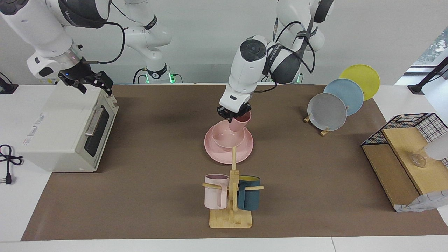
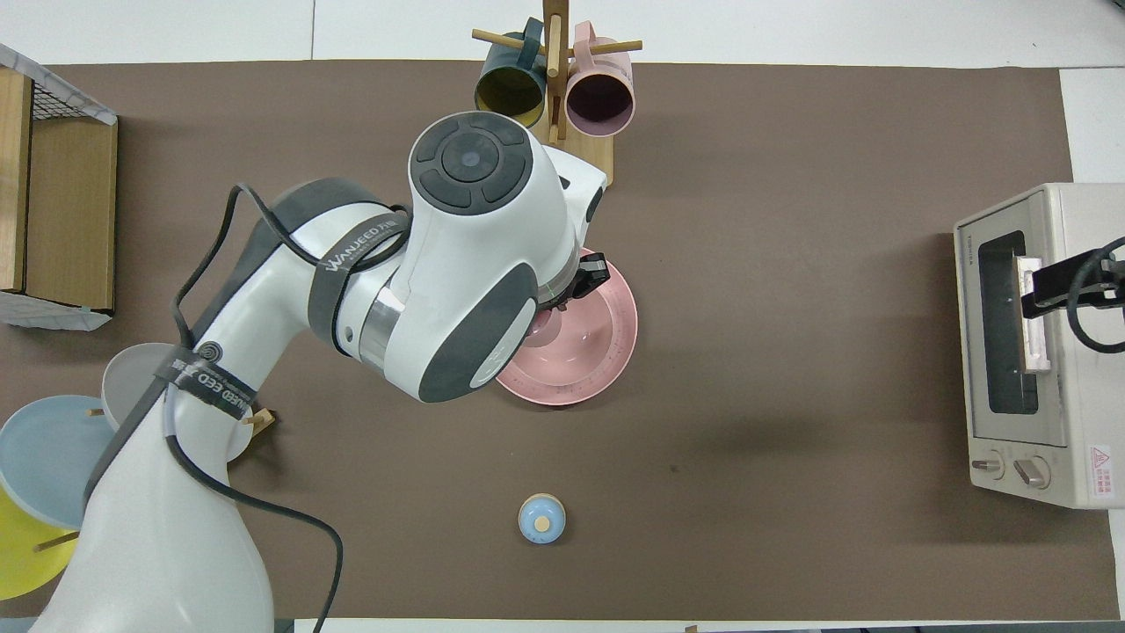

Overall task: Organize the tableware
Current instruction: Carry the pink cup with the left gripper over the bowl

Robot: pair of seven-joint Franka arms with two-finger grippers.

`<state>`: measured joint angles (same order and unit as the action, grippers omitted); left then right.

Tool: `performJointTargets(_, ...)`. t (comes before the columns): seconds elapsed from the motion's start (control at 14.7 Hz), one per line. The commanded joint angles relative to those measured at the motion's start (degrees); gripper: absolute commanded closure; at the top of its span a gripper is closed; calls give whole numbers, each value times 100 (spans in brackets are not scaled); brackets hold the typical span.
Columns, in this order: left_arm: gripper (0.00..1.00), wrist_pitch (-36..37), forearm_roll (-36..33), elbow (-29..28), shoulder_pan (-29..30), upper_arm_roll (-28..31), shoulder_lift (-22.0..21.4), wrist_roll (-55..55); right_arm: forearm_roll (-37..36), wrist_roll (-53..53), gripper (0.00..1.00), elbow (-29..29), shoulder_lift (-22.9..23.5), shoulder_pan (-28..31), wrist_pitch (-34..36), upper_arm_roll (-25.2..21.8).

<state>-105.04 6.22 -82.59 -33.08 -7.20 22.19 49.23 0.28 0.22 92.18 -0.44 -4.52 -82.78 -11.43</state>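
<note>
Cup (image 1: pixel 241 121) tilts in the left gripper (image 1: pixel 233 115), jaws clamped on its rim, over the bowl (image 1: pixel 227 137) nested on the plate (image 1: pixel 228 154) mid-worktop. Risk: released tilted, it could tip inside the bowl. Right gripper (image 1: pixel 91 82) waits over the toaster oven (image 1: pixel 66 129), jaws open.

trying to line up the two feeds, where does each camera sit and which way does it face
Facing view: high across the table, looking back at the robots; both arms show, the left gripper holding the pink cup over the pink bowl, the right gripper waiting over the toaster oven.
Overhead view: above the robots' end, looking steeply down and forward; the left arm fills the middle, the right gripper shows at the edge.
Shared: the pink plate, mug rack, oven, half a turn apart.
</note>
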Motion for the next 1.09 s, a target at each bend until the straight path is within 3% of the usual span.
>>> performJointTargets(0.0, 100, -394, -51, -433, -120, 105, -128, 262, -63, 22, 0, 283, -167, 126, -203, 263)
performJointTargets(0.27, 100, -719, -51, -548, -138, 114, 13, 289, -63, 13, 0, 354, -185, 144, -265, 308)
performJointTargets(0.54, 100, -1044, -383, -548, -287, 114, 329, 639, -81, -75, 0, 55, -115, 144, -63, 308)
performJointTargets(1.02, 100, -1115, -551, -539, -401, 123, 523, 824, -46, -312, 0, 116, -141, 144, -159, 308)
